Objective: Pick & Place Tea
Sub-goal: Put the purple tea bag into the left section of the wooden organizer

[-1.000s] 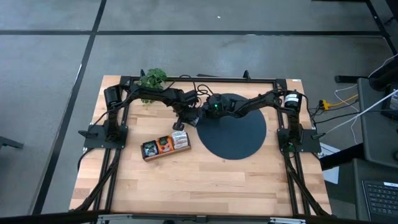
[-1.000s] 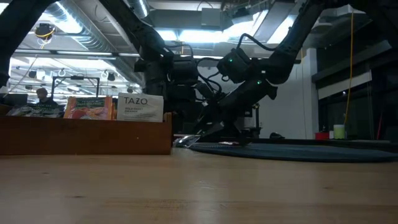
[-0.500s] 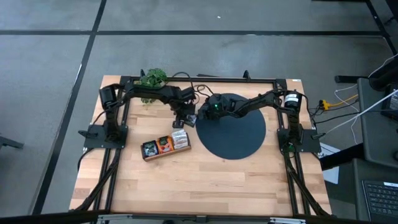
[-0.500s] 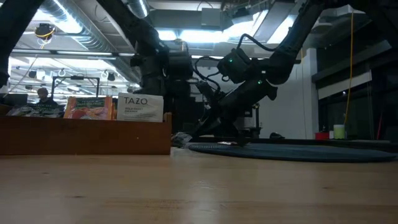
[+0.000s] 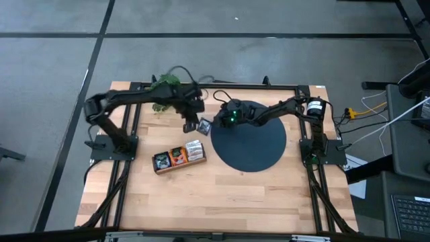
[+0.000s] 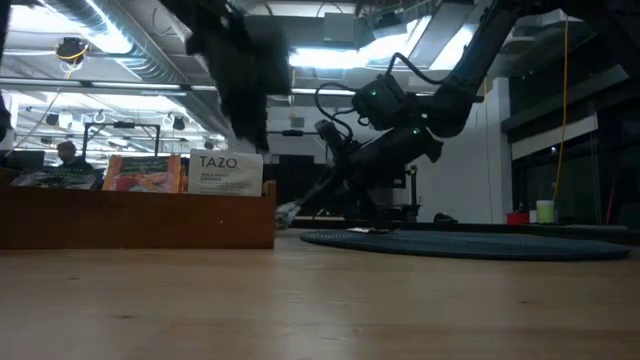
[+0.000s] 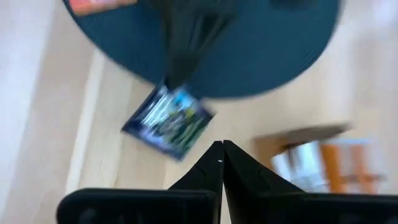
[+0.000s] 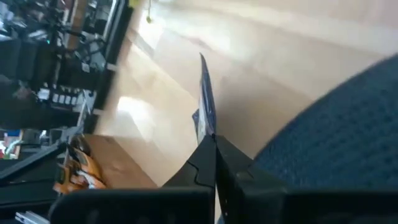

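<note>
A dark blue tea sachet [image 7: 168,121] sits just left of the dark disc [image 5: 252,144], with my right gripper [image 5: 209,125] shut on it. In the right wrist view I see the sachet [image 8: 204,93] edge-on beyond the gripper [image 8: 214,144]. My left gripper [image 7: 221,152] is shut and empty. It hangs above the table, a little to the sachet's left [image 5: 189,124]. The wooden tray [image 5: 164,168] holds several sachets standing in a row. My right gripper pinches the blue sachet between its two fingers at the sachet's edge nearest the disc [image 8: 206,127]. The fingers [image 7: 183,56] slant down from the table's right, over the disc's rim. The sachet stands tilted on edge; whether its lower end [image 6: 287,212] touches the table I cannot tell.
An orange sachet [image 7: 99,5] lies on the disc behind the right gripper. The tray [image 6: 140,220] stands near and left of the disc. A green plant [image 5: 163,84] is at the far left. Bare wood spreads toward the near edge.
My left gripper has risen almost straight up, away from the blue sachet. My right gripper has stayed at the disc's left rim and shut on the sachet, which has tipped up from lying flat.
</note>
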